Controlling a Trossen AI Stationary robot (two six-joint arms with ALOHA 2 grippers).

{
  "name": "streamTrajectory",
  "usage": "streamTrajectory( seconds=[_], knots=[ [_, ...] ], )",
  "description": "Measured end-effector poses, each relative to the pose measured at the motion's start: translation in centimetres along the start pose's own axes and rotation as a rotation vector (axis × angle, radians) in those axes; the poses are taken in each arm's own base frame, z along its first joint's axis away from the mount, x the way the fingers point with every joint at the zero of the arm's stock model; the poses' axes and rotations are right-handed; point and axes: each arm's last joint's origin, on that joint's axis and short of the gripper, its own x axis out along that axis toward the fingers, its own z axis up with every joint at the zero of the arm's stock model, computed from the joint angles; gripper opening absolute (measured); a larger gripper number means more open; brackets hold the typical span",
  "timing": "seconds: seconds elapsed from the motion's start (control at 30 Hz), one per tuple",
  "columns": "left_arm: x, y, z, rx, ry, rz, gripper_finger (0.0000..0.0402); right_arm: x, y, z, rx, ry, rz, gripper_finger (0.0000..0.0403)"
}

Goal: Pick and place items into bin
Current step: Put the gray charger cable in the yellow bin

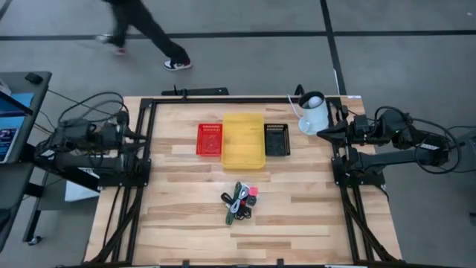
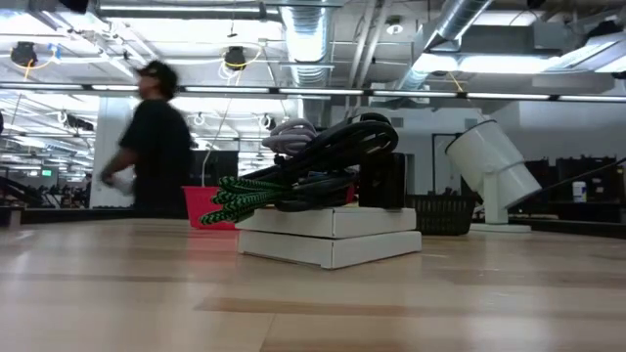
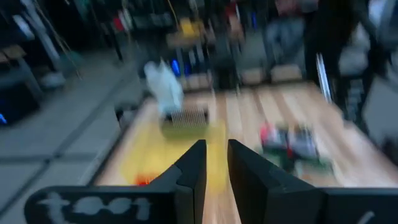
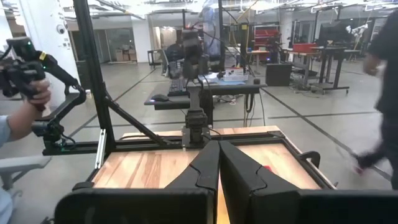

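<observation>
Items for the task lie in one small heap (image 1: 239, 202) near the middle of the wooden table (image 1: 186, 223), toward its front edge, well apart from both arms. From above, the heap shows a green-and-black braided cable (image 1: 235, 195), a coiled dark cable (image 1: 241, 214), a small black block (image 1: 253, 201) and a tiny pink-red piece (image 1: 253, 191) at its right side. In the low view the cables rest on top of two stacked flat white boxes (image 2: 328, 235) that lie on the table.

Three bins stand side by side farther back on the table: a red bin (image 1: 210, 139) on the left, a larger yellow bin (image 1: 243, 140) in the middle and a black bin (image 1: 277, 139) on the right, their sides touching or nearly so. A white lamp (image 1: 313, 113) stands near the table's far right corner.

The left tool (image 3: 215, 163) sits pulled back at the left edge of the table, its fingers a narrow gap apart with nothing between them. The right tool (image 4: 219, 163) sits at the right edge of the table, fingers pressed together and holding nothing.

A person (image 1: 145, 30) in dark clothes is on the floor beyond the far edge of the table. A hand (image 4: 31, 102) gripping a dark handle shows at the side of the right wrist view.
</observation>
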Motion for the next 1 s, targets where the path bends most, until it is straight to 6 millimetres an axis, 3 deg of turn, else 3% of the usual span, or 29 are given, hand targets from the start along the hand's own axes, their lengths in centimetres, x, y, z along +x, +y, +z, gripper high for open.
streamTrajectory(
  seconds=[0.2,0.37,0.53,0.8,1.0],
  knots=[
    [0.9,0.1,2.1,-0.161,-0.156,0.005,0.0056,0.0,0.0,0.0,0.000,0.000,0.000,0.0008],
    [2.4,0.2,2.9,-0.067,-0.175,0.037,0.0056,0.0,0.0,0.0,0.000,0.000,0.000,0.0008],
    [5.1,0.1,3.9,-0.092,-0.170,0.060,0.0056,0.0,0.0,0.0,0.000,0.000,0.000,0.0008],
    [10.3,-0.3,3.7,0.251,-0.027,0.088,0.0056,0.0,0.0,0.0,0.000,0.000,0.000,0.0008],
    [13.0,-0.5,3.3,0.313,0.047,0.120,0.0072,0.0,0.0,0.0,0.000,0.000,0.000,0.0008]
  ],
)
